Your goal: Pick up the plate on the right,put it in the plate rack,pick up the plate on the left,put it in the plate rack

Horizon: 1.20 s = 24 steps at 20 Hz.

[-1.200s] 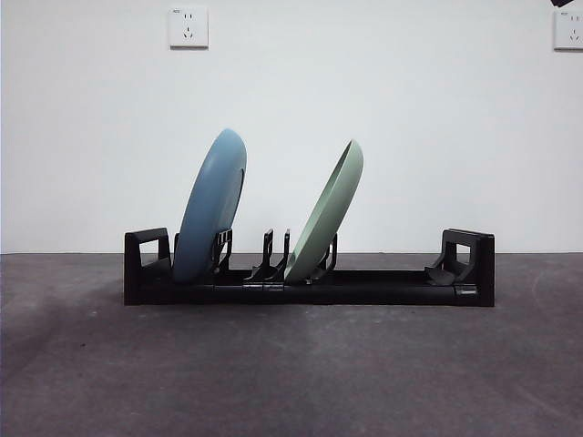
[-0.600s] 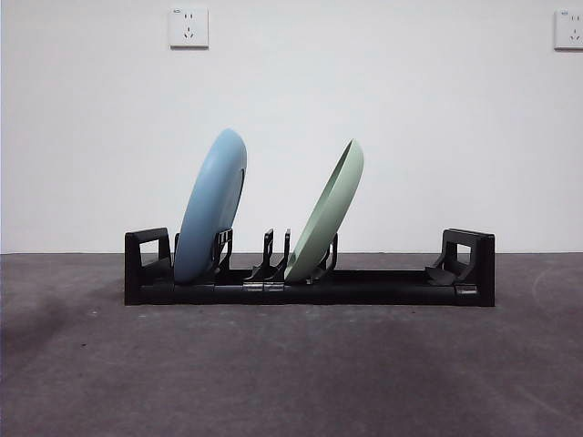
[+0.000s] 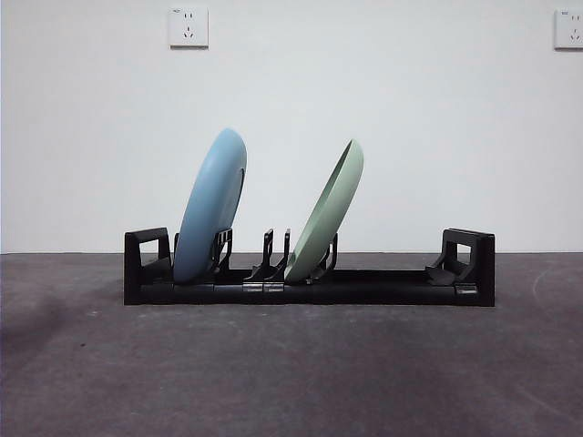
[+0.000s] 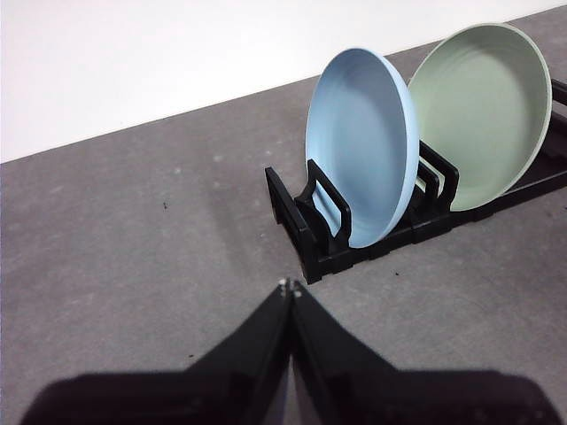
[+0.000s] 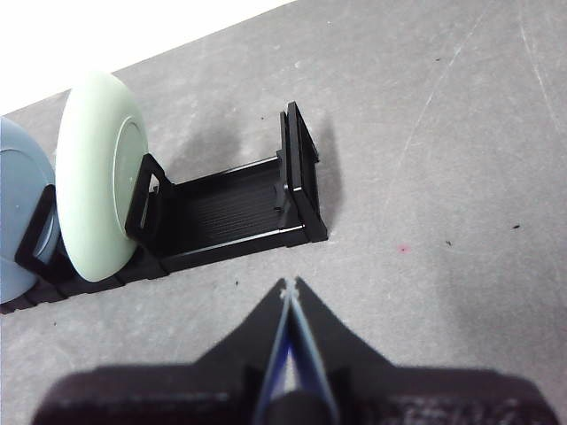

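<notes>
— Where are the plates?

— Both stand in the plate rack (image 3: 310, 289) on the grey table (image 3: 291, 373). The blue plate (image 3: 211, 208) is near one end. The green plate (image 3: 330, 211) is in the middle. Both lean over toward two o'clock in the front view. The far end of the rack holds no plate.

— Can you see the arms from the front?

— No. The front view shows only the rack, the plates, the wall and two white sockets (image 3: 188, 27) up high. The wrist views show the arms. The left gripper (image 4: 289, 287) hangs over the table, apart from the rack, with its two black jaws pressed together and nothing between them. From there the blue plate (image 4: 363, 146) is at about one o'clock, with the green plate (image 4: 483, 115) just behind it. The right gripper (image 5: 288, 288) is pinched together too, and it holds nothing. Its view shows the bare end of the rack (image 5: 297, 173) at twelve o'clock and the back of the green plate (image 5: 102, 173) at ten o'clock.

— Did anything change?

— A second ago a small black tip showed at the top corner of the front view. It is gone now. The plates and rack have not moved.
</notes>
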{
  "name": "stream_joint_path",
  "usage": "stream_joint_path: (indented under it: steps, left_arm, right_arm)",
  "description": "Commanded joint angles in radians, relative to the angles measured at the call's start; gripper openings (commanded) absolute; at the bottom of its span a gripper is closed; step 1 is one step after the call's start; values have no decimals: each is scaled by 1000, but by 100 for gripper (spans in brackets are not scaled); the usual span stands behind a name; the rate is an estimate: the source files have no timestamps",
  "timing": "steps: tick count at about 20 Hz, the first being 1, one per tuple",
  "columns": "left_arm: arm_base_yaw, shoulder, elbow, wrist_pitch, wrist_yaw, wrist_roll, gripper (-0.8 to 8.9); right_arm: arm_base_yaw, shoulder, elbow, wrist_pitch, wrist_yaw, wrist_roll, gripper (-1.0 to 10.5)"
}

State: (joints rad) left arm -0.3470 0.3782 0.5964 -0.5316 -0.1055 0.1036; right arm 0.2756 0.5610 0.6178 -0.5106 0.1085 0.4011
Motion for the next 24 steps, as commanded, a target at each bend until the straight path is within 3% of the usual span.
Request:
stream_joint_path:
  steps: [1,4,6,12,18,24]
  left_arm:
    - [5,1,-5,-9,2,-10,-3]
    - [38,-55,-7,-68,-17,24,-3]
    - [108,-121,-47,-56,47,20,-3]
    - [267,-358,-431,209,117,-3,-3]
    - [291,-376,-571,283,113,-64,-3]
    - [290,-374,-572,290,112,-104,-3]
  right_arm:
    - [1,0,-7,5,4,9,-15]
    - [1,1,-7,3,3,9,-15]
    - [0,1,-7,2,5,9,-15]
    - [0,1,-7,2,4,9,-15]
    - [0,1,-7,2,6,9,-15]
    - [0,2,-7,2,5,9,-15]
